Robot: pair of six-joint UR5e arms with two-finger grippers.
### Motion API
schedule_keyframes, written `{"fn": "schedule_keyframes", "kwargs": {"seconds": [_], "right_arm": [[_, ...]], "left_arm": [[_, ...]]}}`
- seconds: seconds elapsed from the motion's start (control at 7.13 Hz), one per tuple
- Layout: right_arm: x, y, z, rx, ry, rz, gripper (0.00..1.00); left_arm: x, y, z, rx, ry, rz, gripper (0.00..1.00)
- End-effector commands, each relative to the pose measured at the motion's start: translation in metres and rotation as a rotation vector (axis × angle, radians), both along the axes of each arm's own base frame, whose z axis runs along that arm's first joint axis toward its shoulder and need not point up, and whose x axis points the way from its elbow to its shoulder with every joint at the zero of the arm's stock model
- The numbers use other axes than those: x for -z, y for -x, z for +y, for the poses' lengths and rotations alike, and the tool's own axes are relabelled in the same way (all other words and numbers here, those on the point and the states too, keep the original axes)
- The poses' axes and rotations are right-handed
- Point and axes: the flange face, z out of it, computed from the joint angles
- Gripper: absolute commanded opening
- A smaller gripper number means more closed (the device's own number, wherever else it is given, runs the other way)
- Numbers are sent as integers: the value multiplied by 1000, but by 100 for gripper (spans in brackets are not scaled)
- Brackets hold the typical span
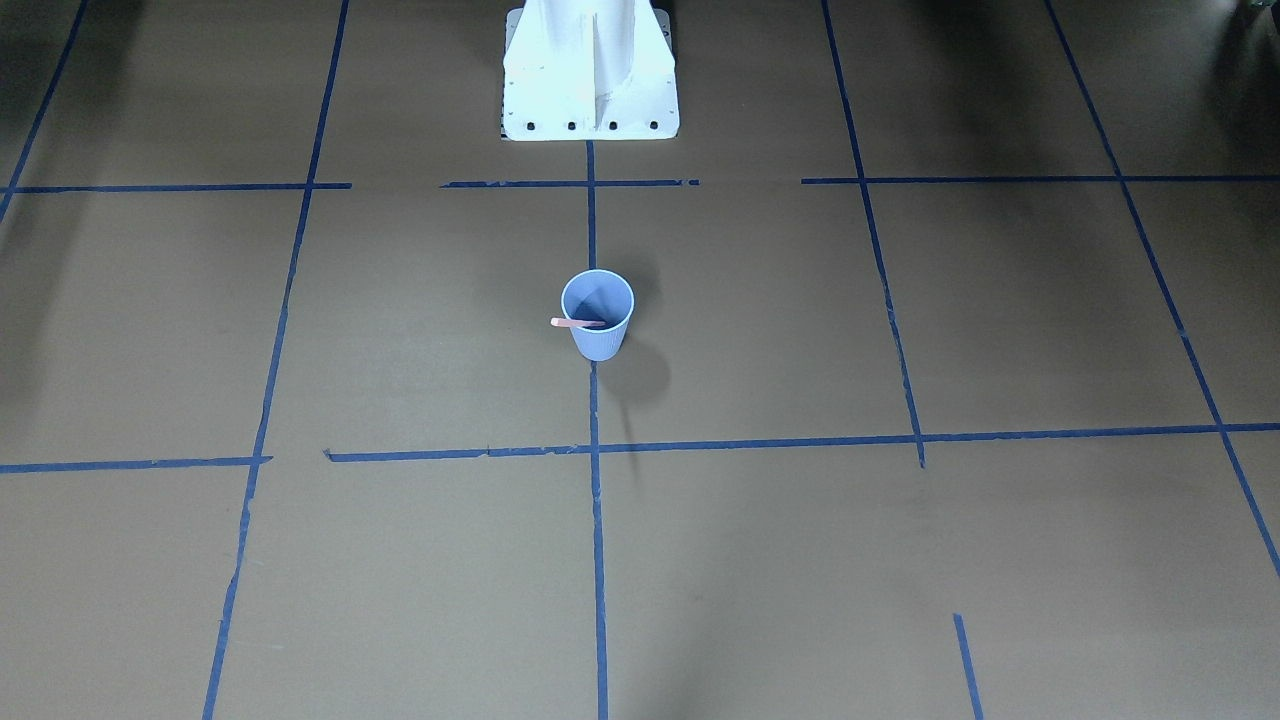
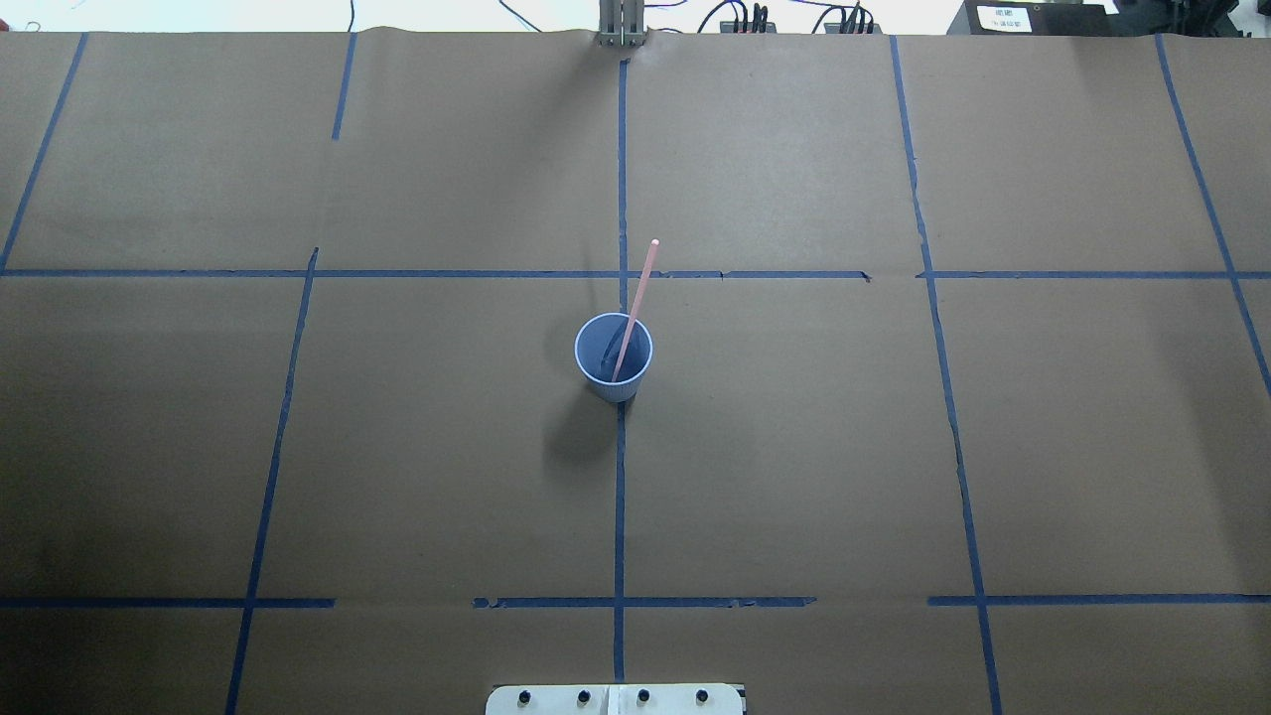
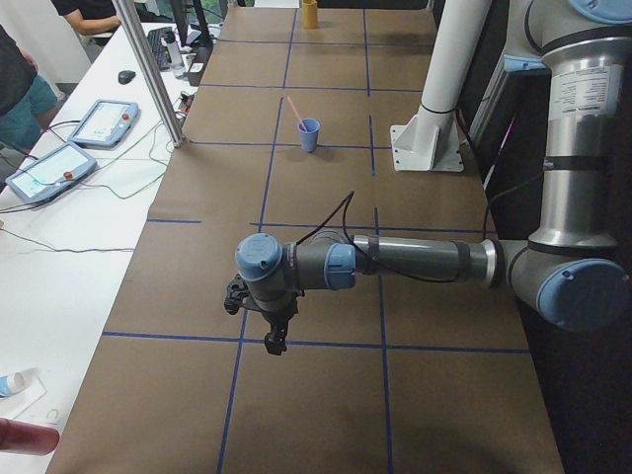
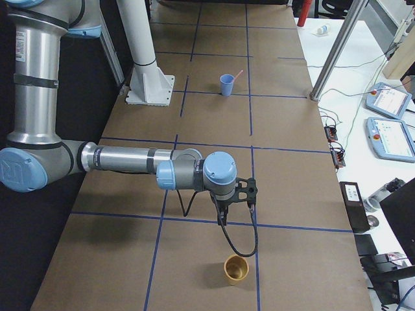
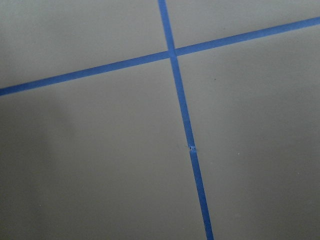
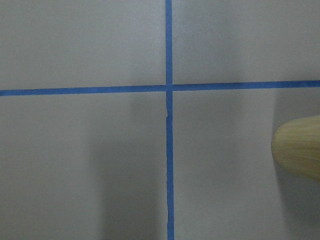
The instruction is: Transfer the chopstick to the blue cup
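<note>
**Chopstick sits in the blue cup, both arms at the ends**

The blue cup [image 2: 618,389] stands upright in the middle of the worktop [image 2: 894,447]. It is right on the centre tape line [image 2: 619,516], out in front of the white robot pedestal [image 1: 590,70]. The pink chopstick [image 2: 640,288] is inside it. Its lower end is down in the cup, and its shaft leans on the rim and sticks out well above it, tilted away from the robot's side. Nothing is holding it.

Both arms are well apart from the cup, each stretched low over its own end of the worktop. The left fingers [image 3: 275,342] point down above the brown paper near a crossing of tape lines. They show only in a side view, so I cannot tell whether they are released or clenched. The right fingers [image 4: 222,212] hang the same way at the other end, and again I cannot tell their state. Just beside them, nearer that end, a tan cup [image 4: 236,269] stands upright on the worktop, with a black cable [image 4: 241,254] looping down close to it.
</note>
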Motion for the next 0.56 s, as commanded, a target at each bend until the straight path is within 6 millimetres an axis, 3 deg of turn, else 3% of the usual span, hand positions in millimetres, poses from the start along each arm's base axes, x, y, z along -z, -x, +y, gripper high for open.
{"fn": "schedule_keyframes", "kwargs": {"seconds": [0.0, 0.42], "right_arm": [[2, 0, -1, 0, -4, 1, 100], [1, 0, -2, -1, -4, 2, 100]], "left_arm": [[-6, 26, 9, 75, 28, 24, 100], [-4, 28, 3, 131, 82, 13, 100]]}}
